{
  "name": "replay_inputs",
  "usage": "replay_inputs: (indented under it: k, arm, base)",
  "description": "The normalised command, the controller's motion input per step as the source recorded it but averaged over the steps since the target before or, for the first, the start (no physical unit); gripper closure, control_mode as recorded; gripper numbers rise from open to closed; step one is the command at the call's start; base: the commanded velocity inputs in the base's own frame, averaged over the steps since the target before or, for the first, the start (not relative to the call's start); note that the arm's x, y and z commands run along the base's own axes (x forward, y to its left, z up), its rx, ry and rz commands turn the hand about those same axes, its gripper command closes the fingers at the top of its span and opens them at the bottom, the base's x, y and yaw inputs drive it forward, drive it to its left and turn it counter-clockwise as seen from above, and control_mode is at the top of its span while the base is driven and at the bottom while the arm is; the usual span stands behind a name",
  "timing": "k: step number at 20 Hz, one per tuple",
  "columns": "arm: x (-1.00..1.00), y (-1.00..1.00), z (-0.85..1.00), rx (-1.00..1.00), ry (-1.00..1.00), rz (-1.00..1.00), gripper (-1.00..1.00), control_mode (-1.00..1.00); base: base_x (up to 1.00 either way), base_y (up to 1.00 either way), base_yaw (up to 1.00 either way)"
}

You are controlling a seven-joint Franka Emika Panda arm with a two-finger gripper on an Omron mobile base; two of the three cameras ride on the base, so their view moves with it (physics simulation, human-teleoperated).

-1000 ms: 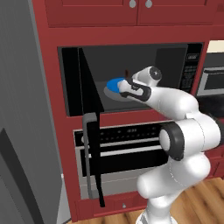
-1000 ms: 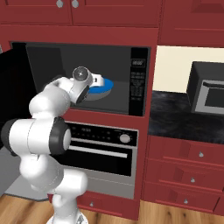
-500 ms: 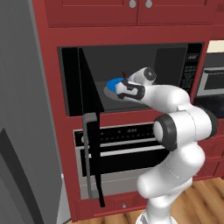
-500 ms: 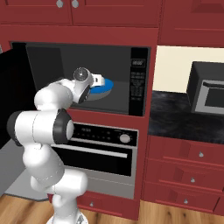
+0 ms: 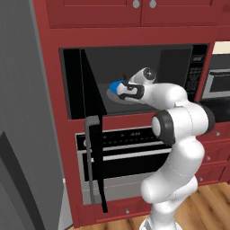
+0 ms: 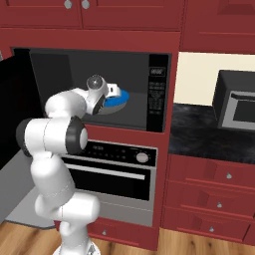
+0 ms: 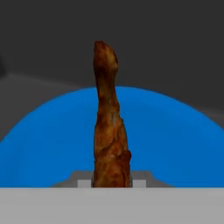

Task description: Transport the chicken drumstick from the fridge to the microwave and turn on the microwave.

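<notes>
The reddish-brown chicken drumstick (image 7: 109,127) stands up between my fingertips, thin end away from the hand, with my gripper (image 7: 112,183) shut on its thick end. A blue plate (image 7: 43,144) lies right behind it. My gripper (image 5: 122,88) is inside the open black microwave (image 5: 179,67), at the plate (image 5: 115,85) on its floor. From the right, the gripper (image 6: 113,90) reaches over the same plate (image 6: 118,100). The grey fridge (image 5: 22,112) fills the left edge.
The microwave door (image 5: 90,90) is swung out to the left, its grey handle hanging low. The button panel (image 6: 158,97) is on the right. A silver-black oven (image 6: 114,169) sits below. On the dark counter at right stands a small black appliance (image 6: 239,99).
The hand has shifted a little further left inside the microwave, over the blue plate, still holding the drumstick. The elbow has swung with it.
</notes>
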Motion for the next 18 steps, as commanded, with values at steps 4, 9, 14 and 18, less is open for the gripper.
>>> replay_inputs:
  k: [4, 9, 14, 18]
  arm:
    - [0.29, 0.00, -0.13, -0.01, 0.09, 0.02, 1.00, -1.00]
    - [0.26, 0.00, -0.15, -0.02, 0.07, 0.03, 1.00, -1.00]
    - [0.07, 0.00, -0.20, 0.00, 0.08, 0.03, 1.00, -1.00]
    - [0.00, 0.00, -0.23, 0.00, 0.06, 0.03, 1.00, -1.00]
  base:
    - [0.00, 0.00, 0.00]
    - [0.00, 0.00, 0.00]
    - [0.00, 0.00, 0.00]
    - [0.00, 0.00, 0.00]
